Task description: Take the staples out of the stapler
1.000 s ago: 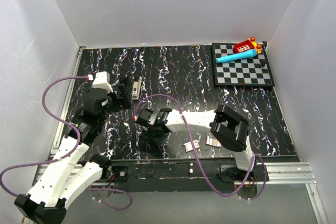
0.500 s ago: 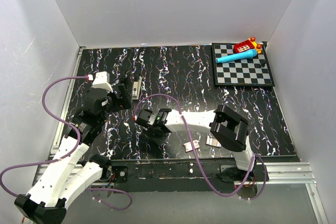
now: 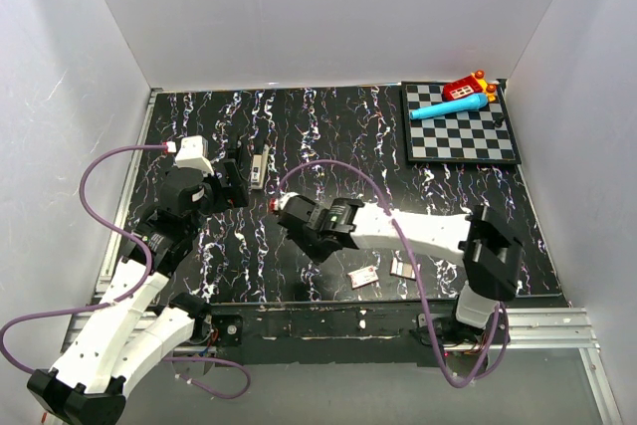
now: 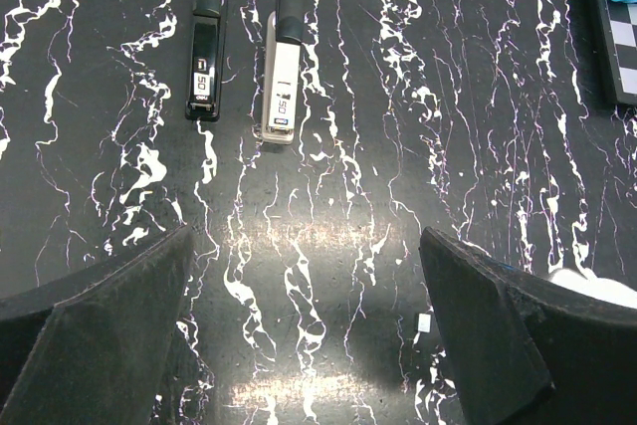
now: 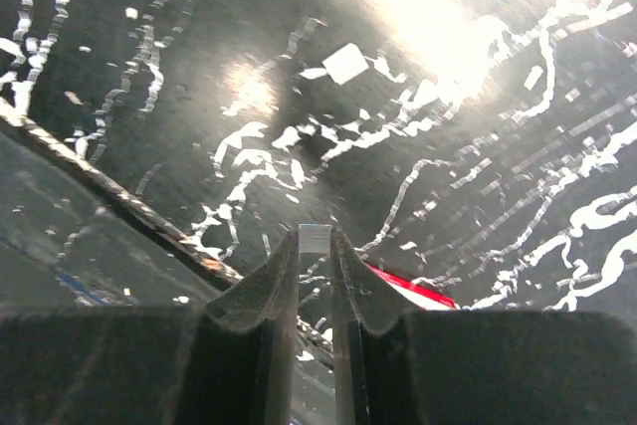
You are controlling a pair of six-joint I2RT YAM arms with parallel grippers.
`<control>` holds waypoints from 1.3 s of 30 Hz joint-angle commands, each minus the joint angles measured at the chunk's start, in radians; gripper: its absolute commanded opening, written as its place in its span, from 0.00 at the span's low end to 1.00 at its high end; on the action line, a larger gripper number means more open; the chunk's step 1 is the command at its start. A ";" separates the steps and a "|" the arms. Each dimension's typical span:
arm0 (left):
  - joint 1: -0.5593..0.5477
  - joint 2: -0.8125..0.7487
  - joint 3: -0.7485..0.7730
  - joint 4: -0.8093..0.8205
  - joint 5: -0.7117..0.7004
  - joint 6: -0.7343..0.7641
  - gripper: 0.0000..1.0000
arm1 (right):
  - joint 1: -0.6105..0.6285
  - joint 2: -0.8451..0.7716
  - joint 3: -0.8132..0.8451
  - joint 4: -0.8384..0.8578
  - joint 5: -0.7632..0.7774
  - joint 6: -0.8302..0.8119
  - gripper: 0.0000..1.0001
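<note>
Stapler [image 4: 284, 67] looks light, stiff, slick, so I'd pinch its slim sides mid-length. Left fingers [image 4: 109, 316] wide open, right fingers [image 5: 274, 286] narrow on a pale sliver [image 5: 315, 236].

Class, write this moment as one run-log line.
left gripper: open, short of stapler | right gripper: shut on staple strip | stapler: lying closed, untouched

Open mat [image 4: 348, 196] between left pincer [image 4: 306, 246] and stapler [image 4: 282, 67], right arm [image 3: 428, 231] across mid-table, chessboard [image 3: 468, 141] far right
</note>
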 commanded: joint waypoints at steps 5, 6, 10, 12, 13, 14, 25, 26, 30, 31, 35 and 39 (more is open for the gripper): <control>-0.003 -0.013 -0.010 0.003 0.001 0.008 0.98 | -0.112 -0.185 -0.185 -0.061 0.102 0.124 0.17; -0.003 -0.013 -0.008 0.003 0.004 0.008 0.98 | -0.129 -0.200 -0.216 -0.061 0.096 0.134 0.17; -0.003 -0.011 -0.008 0.003 0.004 0.008 0.98 | -0.195 -0.274 -0.305 -0.066 0.091 0.190 0.17; -0.003 -0.013 -0.011 0.001 0.004 0.008 0.98 | -0.230 -0.308 -0.348 -0.066 0.083 0.220 0.17; -0.003 -0.011 -0.011 0.002 0.004 0.008 0.98 | -0.244 -0.326 -0.374 -0.060 0.080 0.230 0.17; -0.003 -0.011 -0.010 0.003 0.004 0.008 0.98 | -0.257 -0.340 -0.397 -0.055 0.082 0.238 0.17; -0.005 -0.005 -0.011 0.001 0.010 0.005 0.98 | -0.344 -0.453 -0.544 -0.075 0.113 0.385 0.17; -0.003 -0.007 -0.013 0.001 0.010 0.005 0.98 | -0.353 -0.464 -0.556 -0.078 0.114 0.399 0.17; -0.005 -0.004 -0.011 0.001 0.012 0.003 0.98 | -0.386 -0.509 -0.604 -0.083 0.117 0.441 0.17; -0.003 -0.002 -0.011 0.001 0.013 0.002 0.98 | -0.392 -0.518 -0.615 -0.084 0.120 0.450 0.17; -0.003 -0.002 -0.011 0.002 0.013 0.002 0.98 | -0.410 -0.555 -0.645 -0.093 0.134 0.484 0.17; -0.003 0.001 -0.011 0.001 0.015 0.003 0.98 | -0.428 -0.595 -0.679 -0.090 0.142 0.502 0.17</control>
